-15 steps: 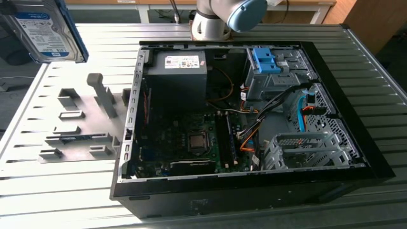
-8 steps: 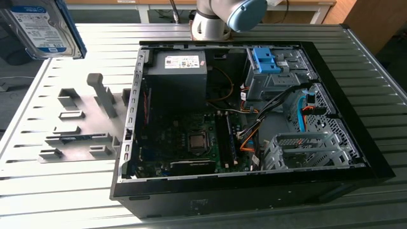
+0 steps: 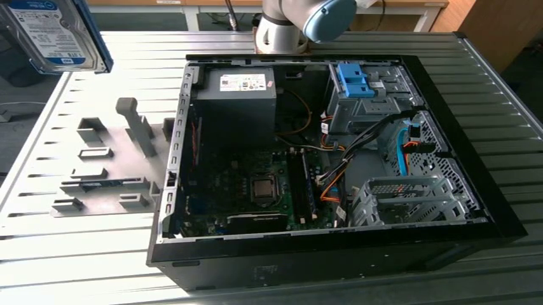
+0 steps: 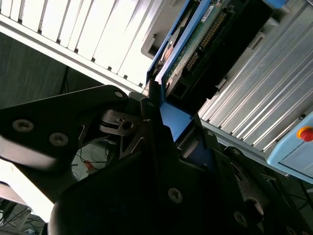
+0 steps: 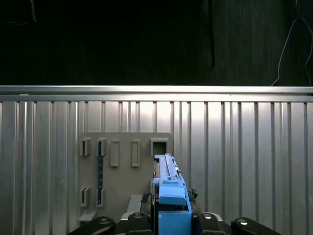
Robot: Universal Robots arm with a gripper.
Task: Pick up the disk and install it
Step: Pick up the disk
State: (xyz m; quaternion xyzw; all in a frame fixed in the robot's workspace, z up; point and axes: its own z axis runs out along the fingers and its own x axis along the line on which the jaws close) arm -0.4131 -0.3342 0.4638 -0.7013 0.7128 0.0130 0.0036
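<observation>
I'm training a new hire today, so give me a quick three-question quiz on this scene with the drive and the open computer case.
1. True or false: the disk lies inside the open computer case.
2. Multiple choice: the gripper is A) open, B) shut on the disk, C) shut on a cable.
3. Fill in: the grey fixture plate lies on the exterior view's ___ of the case.
Key: 1 false; 2 B; 3 left.

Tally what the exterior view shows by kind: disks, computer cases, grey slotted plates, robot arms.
Disk: 1, held up off the table
Computer case: 1, lying open
Grey slotted plate: 1, beside the case
Robot arm: 1
Total: 4
</observation>
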